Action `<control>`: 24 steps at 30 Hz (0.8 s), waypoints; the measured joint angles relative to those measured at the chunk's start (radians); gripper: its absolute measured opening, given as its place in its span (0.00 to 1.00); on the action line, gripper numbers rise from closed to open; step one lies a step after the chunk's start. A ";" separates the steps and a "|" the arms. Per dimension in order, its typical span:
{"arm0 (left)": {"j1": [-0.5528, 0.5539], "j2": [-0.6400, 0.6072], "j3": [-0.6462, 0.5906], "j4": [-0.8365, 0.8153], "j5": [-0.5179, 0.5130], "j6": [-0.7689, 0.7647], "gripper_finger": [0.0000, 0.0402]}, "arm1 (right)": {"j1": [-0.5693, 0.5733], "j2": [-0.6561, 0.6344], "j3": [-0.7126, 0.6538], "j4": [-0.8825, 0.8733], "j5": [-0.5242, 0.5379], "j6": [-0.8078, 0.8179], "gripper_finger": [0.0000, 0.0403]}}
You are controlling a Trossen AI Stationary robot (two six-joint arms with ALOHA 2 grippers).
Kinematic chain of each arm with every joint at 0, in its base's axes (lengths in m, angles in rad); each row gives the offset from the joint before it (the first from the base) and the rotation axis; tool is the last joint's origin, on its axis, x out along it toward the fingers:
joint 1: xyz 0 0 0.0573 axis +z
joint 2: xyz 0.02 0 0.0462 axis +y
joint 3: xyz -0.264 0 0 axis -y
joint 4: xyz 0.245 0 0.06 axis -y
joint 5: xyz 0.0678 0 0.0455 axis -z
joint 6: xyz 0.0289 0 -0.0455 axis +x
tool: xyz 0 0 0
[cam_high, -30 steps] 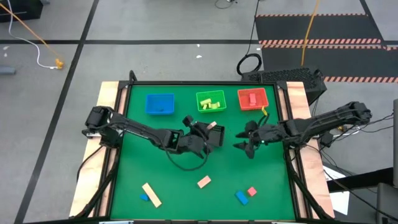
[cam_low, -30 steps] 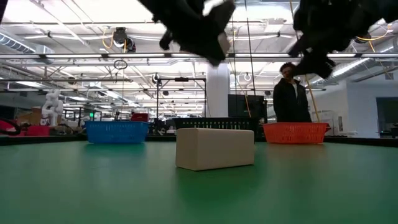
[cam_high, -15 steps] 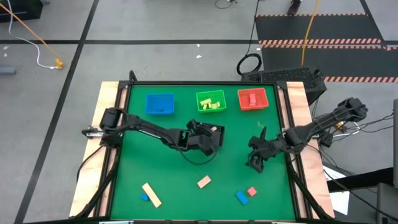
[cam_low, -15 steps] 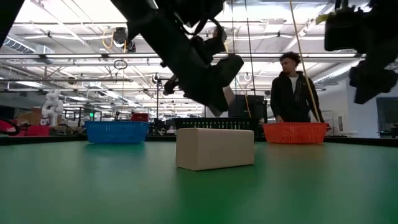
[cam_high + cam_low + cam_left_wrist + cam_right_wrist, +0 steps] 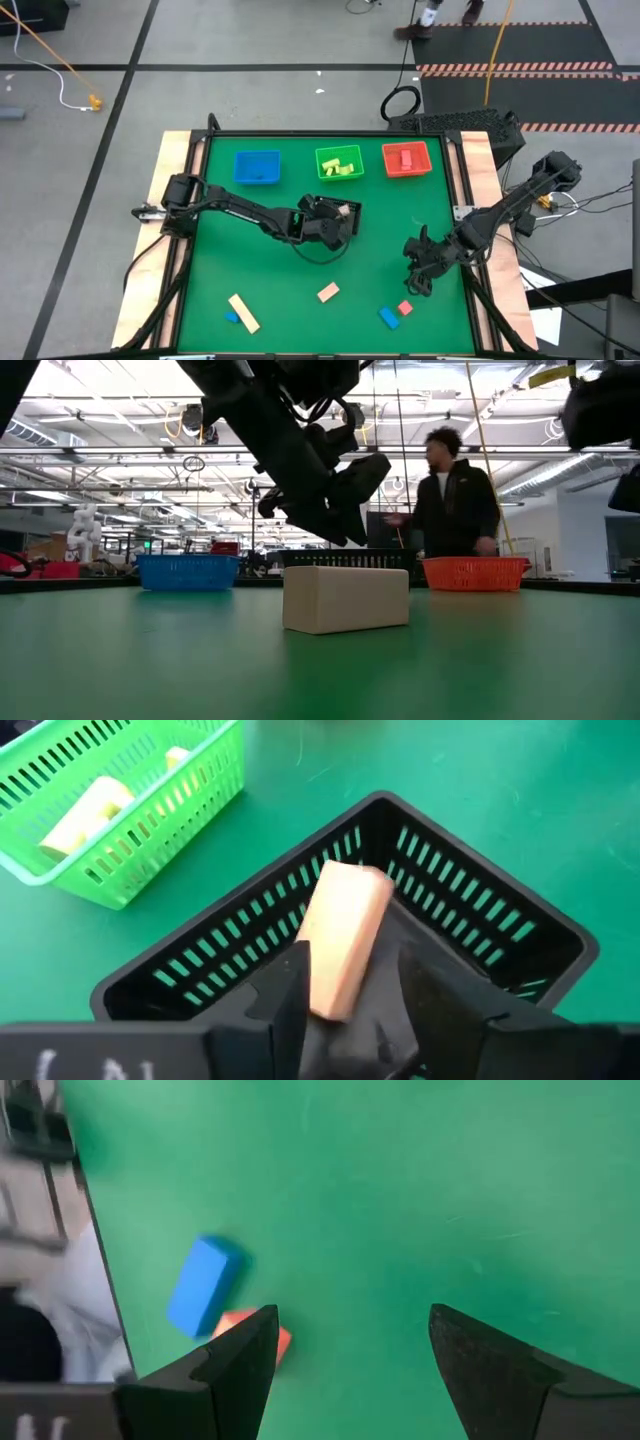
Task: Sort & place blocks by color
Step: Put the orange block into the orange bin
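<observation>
Blocks on felt: two tan (image 5: 243,313), two blue (image 5: 388,318), one red (image 5: 405,308).

Right gripper (image 5: 421,272) nearer red block (image 5: 404,308)

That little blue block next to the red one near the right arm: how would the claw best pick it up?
From straight above, judging by how it lies. The blue block is a short bar lying flat on the table, so pinch its two long sides at the middle. The red block sits by one long side, so keep the finger on that side clear of it. The right gripper is open.
</observation>
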 joint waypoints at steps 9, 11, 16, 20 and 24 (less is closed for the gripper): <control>-0.024 0.000 0.000 0.034 0.000 -0.002 0.42 | 0.106 0.080 0.000 0.085 0.006 -0.342 0.62; -0.037 0.000 0.000 0.035 0.000 -0.004 0.42 | 0.134 0.103 0.000 0.137 0.007 -0.397 0.62; -0.071 0.000 0.000 0.072 -0.001 -0.004 0.42 | 0.189 0.167 0.000 0.251 0.014 -0.520 0.62; -0.092 0.000 0.000 0.112 -0.001 -0.004 0.42 | 0.218 0.227 0.000 0.318 0.070 -0.614 0.62; -0.105 0.000 0.000 0.146 -0.002 -0.004 0.42 | 0.235 0.283 0.000 0.349 0.087 -0.671 0.62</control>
